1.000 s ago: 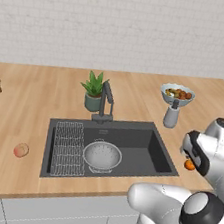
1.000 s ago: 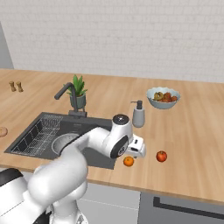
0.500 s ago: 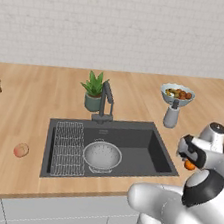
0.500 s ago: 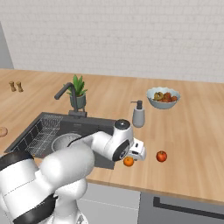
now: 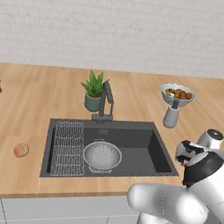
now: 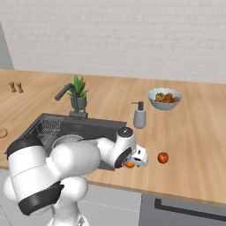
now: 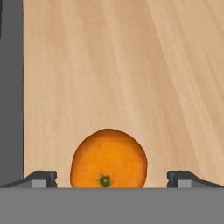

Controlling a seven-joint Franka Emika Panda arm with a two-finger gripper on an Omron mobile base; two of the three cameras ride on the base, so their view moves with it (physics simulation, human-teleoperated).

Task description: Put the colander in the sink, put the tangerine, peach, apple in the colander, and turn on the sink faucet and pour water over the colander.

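One tangerine (image 7: 108,158) sits low and centre in the hand view, on the wooden counter (image 7: 131,65) between the gripper's (image 7: 111,178) wide-apart fingertips (image 7: 41,178), neither visibly touching it. One apple (image 6: 163,157) lies right of centre, one peach (image 5: 21,150) at left, one colander (image 5: 102,155) in the sink (image 5: 145,144).

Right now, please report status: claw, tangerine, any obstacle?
Claw open, low over counter. Tangerine between its tips, not gripped. Colander already in sink. Nothing in the way.
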